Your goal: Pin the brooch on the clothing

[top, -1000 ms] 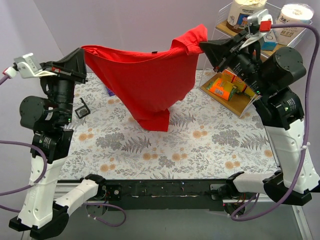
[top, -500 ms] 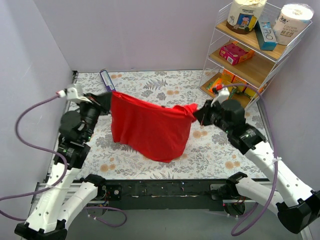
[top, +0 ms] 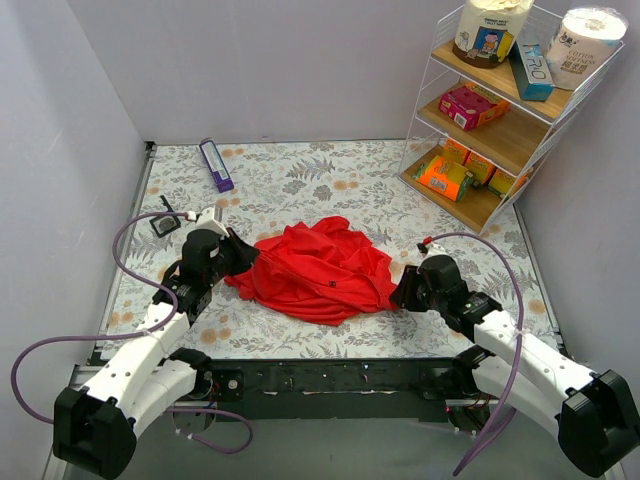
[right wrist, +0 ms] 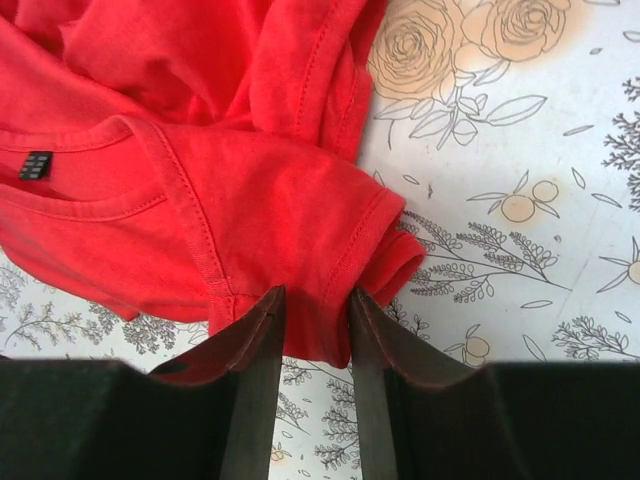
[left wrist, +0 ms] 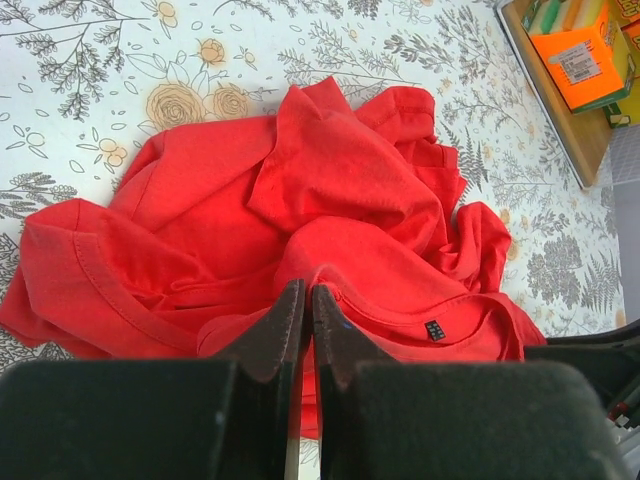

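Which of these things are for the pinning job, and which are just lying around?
For the job:
- bright red short-sleeved cloth top, crumpled on the table
- small dark piece beside the left arm, probably the brooch, too small to be sure

Just lying about:
- flat purple packet
- white wire shelf with wooden boards
- orange boxes, pink box, white paper roll

Left arm (top: 150, 330), right arm (top: 510, 345) low, stretched inward. Left fingers (left wrist: 268, 338) pinched shut on clothing (left wrist: 340, 190); right fingers (right wrist: 252, 345) parted, cloth between.
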`<state>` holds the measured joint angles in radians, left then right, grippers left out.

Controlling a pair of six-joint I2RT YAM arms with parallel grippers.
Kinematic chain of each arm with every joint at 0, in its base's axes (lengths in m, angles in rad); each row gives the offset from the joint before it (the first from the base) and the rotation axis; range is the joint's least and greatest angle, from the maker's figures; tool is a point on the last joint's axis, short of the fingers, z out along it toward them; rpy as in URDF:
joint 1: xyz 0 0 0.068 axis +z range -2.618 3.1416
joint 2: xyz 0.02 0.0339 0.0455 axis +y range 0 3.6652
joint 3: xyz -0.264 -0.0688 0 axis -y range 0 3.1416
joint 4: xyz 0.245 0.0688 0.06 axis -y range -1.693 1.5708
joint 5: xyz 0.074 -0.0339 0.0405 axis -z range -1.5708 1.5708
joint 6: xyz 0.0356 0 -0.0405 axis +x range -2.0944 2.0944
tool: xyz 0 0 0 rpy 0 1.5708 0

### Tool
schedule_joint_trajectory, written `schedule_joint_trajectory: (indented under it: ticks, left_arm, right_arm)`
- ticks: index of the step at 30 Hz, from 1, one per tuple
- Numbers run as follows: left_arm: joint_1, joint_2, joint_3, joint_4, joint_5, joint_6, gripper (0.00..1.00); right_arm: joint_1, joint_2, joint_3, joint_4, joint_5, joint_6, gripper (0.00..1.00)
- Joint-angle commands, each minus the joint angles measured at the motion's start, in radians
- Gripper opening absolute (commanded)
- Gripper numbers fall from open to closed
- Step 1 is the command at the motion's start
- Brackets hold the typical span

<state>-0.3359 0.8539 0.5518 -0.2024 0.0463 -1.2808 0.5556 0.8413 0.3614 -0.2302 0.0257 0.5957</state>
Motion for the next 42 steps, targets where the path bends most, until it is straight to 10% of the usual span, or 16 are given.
schedule_joint_trajectory:
  ticks: [1, 6, 14, 27, 42]
  left_arm:
    - [0.001, -0.024, -0.013, 0.014, 0.038, 0.001, 0.0]
    - [0.003, -0.03, -0.035, 0.012, 0.043, -0.006, 0.0]
    - [0.001, -0.056, 0.042, -0.029, -0.066, 0.041, 0.0]
    - [0.001, 0.089, 0.799, -0.006, -0.351, 0.343, 0.0]
    - [0.001, 0.022, 0.938, 0.041, -0.327, 0.397, 0.0]
  right_arm:
    - [-0.006, -0.025, 0.014, 0.086, 0.005, 0.009, 0.4]
    - [-0.006, 0.005, 0.036, 0.114, -0.004, 0.009, 0.4]
    - [-0.006, 0.022, 0.135, 0.063, 0.0, -0.014, 0.01]
    - [-0.006, 0.093, 1.146, -0.146, 0.258, -0.399, 0.01]
    - [-0.006, -0.036, 1.278, -0.008, 0.306, -0.51, 0.01]
